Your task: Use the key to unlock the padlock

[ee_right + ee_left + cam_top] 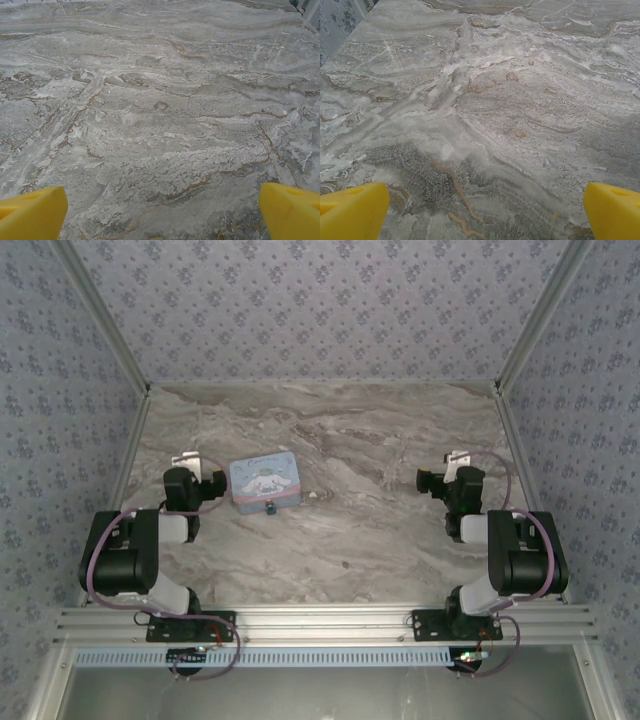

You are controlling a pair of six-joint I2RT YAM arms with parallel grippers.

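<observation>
On the worktop [400, 440], the padlock [270, 508] sits at the near edge of the tin [263, 480], probably fastening it; left gripper [482, 212] and right gripper [161, 212] stand wide open, empty, ready to reach

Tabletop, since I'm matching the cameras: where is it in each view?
Top external: tabletop mid-frame, bearing the tin.
Left wrist: stretching ahead of the open left pincer, wall at top left.
Right wrist: stretching ahead of the open right pincer.
Shared landmark: the grey marble veining.
</observation>
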